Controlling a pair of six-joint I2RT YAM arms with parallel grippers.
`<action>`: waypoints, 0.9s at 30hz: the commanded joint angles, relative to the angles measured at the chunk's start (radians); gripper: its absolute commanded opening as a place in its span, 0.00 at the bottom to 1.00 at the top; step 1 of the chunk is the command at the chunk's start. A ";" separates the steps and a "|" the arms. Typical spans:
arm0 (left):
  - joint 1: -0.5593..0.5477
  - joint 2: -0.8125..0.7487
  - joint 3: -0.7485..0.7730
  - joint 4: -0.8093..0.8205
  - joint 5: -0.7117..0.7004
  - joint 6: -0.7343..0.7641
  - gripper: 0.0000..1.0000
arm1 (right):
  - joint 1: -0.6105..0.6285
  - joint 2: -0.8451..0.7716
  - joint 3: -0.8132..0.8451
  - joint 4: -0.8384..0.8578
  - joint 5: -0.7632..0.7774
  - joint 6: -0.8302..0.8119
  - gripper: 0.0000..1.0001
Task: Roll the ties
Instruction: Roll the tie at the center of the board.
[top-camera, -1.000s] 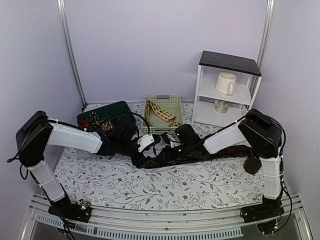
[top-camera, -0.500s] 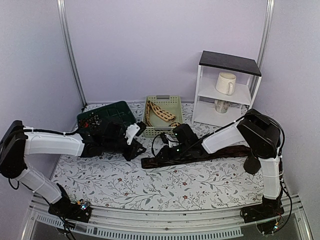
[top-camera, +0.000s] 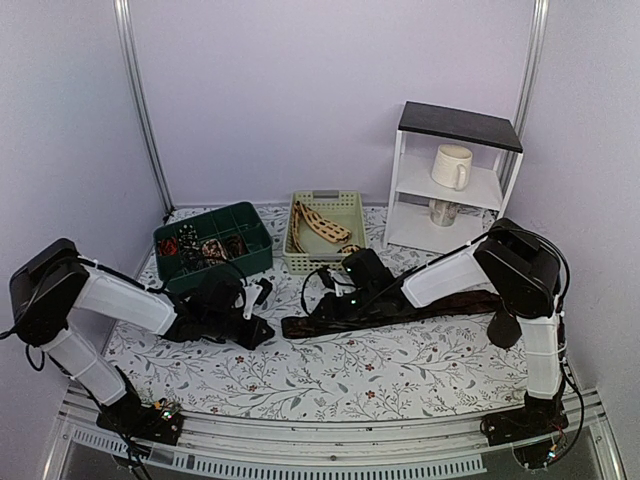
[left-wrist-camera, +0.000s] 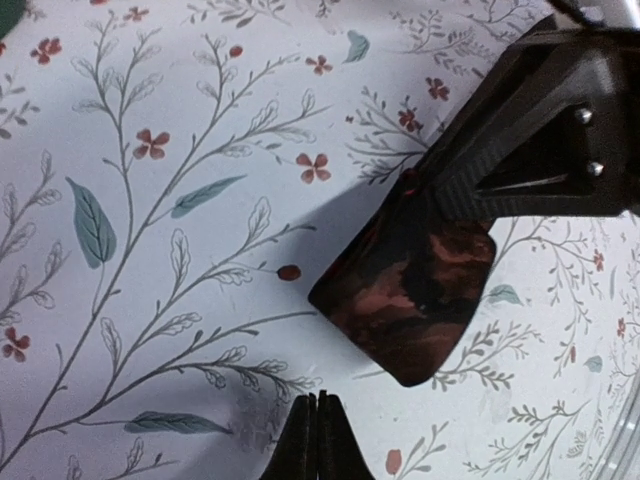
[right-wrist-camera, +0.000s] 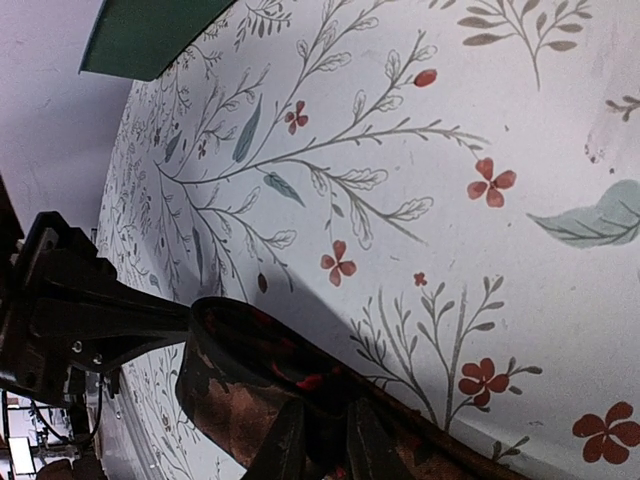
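A dark brown-black tie lies across the flowered cloth, its folded end toward the left. My right gripper is part open over that tie near the folded end; in the right wrist view the gripper has its fingers at the fabric. My left gripper lies low on the cloth, left of the tie's end and apart from it. In the left wrist view the gripper is shut and empty, just short of the tie. A beige tie lies in the cream basket.
A green tray with small rolled ties stands at the back left. A white shelf with two mugs stands at the back right. The right gripper's black body sits just over the tie's end.
My left gripper has shut with nothing in it and drawn back left and nearer, away from the tie's end. The right gripper has stayed on the tie.
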 joint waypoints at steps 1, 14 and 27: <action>0.006 0.069 0.011 0.075 0.036 -0.047 0.00 | 0.005 0.025 0.008 -0.054 0.050 -0.030 0.16; -0.004 0.151 0.054 0.233 0.189 -0.087 0.00 | 0.005 -0.016 -0.015 -0.068 0.078 -0.056 0.17; -0.008 0.174 0.113 0.236 0.226 -0.086 0.00 | 0.005 -0.071 -0.051 -0.077 0.127 -0.081 0.11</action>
